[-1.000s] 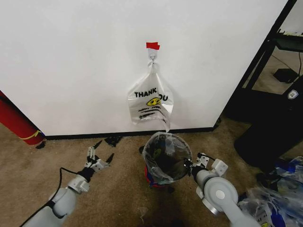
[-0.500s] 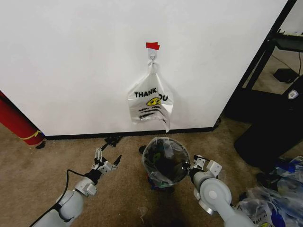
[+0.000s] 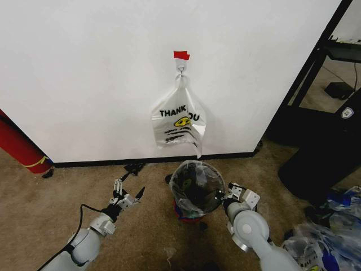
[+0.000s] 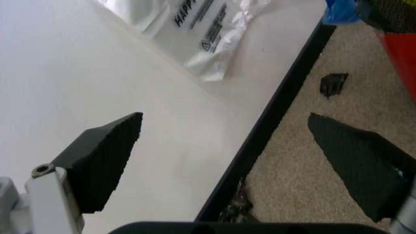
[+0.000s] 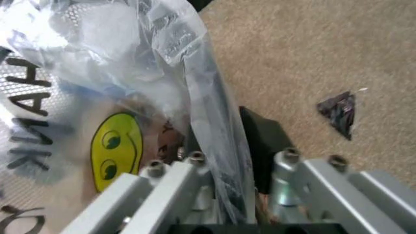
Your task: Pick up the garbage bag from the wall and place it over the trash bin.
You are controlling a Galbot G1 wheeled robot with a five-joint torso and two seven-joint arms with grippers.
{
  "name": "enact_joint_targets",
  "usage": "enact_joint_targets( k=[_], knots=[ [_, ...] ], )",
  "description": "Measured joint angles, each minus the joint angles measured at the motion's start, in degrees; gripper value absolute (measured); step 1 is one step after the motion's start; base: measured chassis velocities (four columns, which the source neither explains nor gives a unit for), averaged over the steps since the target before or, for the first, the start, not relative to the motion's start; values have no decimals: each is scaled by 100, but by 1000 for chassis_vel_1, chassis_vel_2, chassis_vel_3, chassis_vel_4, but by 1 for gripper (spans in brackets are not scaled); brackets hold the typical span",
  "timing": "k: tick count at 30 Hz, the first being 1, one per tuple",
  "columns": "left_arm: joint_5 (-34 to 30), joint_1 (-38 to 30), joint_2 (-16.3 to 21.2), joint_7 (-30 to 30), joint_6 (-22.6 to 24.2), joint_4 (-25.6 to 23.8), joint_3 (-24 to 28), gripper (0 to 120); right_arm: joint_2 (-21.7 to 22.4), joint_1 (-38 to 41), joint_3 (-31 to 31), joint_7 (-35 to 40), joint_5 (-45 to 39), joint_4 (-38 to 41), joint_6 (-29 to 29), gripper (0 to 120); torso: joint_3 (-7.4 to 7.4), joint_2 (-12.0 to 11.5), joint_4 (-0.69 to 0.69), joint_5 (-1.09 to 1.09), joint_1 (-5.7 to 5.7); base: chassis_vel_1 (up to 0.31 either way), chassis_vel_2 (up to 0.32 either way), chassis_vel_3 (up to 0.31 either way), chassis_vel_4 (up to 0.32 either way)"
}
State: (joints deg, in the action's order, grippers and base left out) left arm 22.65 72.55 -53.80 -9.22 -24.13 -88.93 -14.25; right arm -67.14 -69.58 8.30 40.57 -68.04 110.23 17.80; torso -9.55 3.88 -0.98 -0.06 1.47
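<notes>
The white wall (image 3: pixel 84 73) is rising just behind the trash bin (image 3: pixel 181 212), and carpet (image 3: pixel 39 209) is spreading out around it on every side. Well off to the bin's right a large black box-like thing (image 3: pixel 324 164) is standing. On the wall above and behind the bin one white "THANK YOU" bag (image 3: pixel 177 121) is hanging from a hook, its long axis vertical and its tail dangling close over the bin's back rim.

I am counting one bin and, inside and over its mouth, one garbage bag (image 3: pixel 189 180), with blue showing low down beside the red base.

My right end effector (image 3: pixel 225 197) is sitting at the bin's right rim, and I am loosening it on the garbage bag: from that wrist a fold of plastic and the black rim are running lengthwise between my fingers. My left end effector (image 3: pixel 128 192) is hovering well apart on the bin's left, released and holding nothing, its two pads (image 4: pixel 104 161) spread wide and pointing toward the wall's black baseboard.

So my right arm is by far the nearer one. I am counting a few dark scraps (image 3: pixel 134 167) lying on the carpet around the bin.
</notes>
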Motion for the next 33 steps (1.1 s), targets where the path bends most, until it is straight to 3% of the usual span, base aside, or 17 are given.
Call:
enact_joint_targets(
  k=[14, 15, 19, 21, 22, 23, 26, 29, 30, 33],
  knots=[
    [-5, 36, 30, -29, -43, -23, -31, 100, 110, -349, 14, -2, 221, 566, 44, 73, 0, -1, -2, -5, 1, 0, 0, 0, 0],
    [-5, 36, 30, -29, -43, -23, -31, 100, 110, -349, 14, -2, 221, 566, 44, 73, 0, -1, -2, -5, 1, 0, 0, 0, 0],
    [-249, 13, -76, -50, -101, -66, -106, 100, 185, -582, 76, -440, 820, 877, -204, 88, 0, -1, -1, -5, 1, 0, 0, 0, 0],
    [-876, -51, -281, 6, -87, -311, -286, 100, 209, -780, 79, -1032, 1748, 1032, -932, 97, 1, -1, -1, -6, 0, 0, 0, 0, 0],
    [-876, -51, -281, 6, -87, -311, -286, 100, 209, -780, 79, -1032, 1748, 1032, -932, 97, 1, -1, -1, -6, 0, 0, 0, 0, 0],
    [-1273, -87, -385, 85, -71, -479, -379, 100, 211, -867, 82, -1312, 2241, 1060, -1373, 98, 0, -1, -3, -5, 1, 0, 0, 0, 0],
    [-2871, -164, -783, 458, 31, -1375, -748, 100, 157, -1125, 302, -2417, 3993, 1080, -2762, 100, 1, 0, -4, -3, 0, 0, 0, 0, 0],
    [-4147, -16, -1088, 796, -8, -2163, -947, 100, 7, -1276, 623, -2957, 5737, 929, -3811, 100, 2, 0, -2, -2, 0, 0, 0, 0, 0],
    [-4147, -16, -1088, 796, -8, -2163, -947, 100, 7, -1276, 623, -2957, 5737, 929, -3811, 100, 2, 0, -2, -2, 0, 0, 0, 0, 0],
    [-4528, 205, -1379, 921, -8, -2547, -1127, 100, -196, -1480, 720, -2995, 6756, 844, -4382, 100, 2, 0, 0, -5, 0, 0, 0, 0, 0]
  ],
)
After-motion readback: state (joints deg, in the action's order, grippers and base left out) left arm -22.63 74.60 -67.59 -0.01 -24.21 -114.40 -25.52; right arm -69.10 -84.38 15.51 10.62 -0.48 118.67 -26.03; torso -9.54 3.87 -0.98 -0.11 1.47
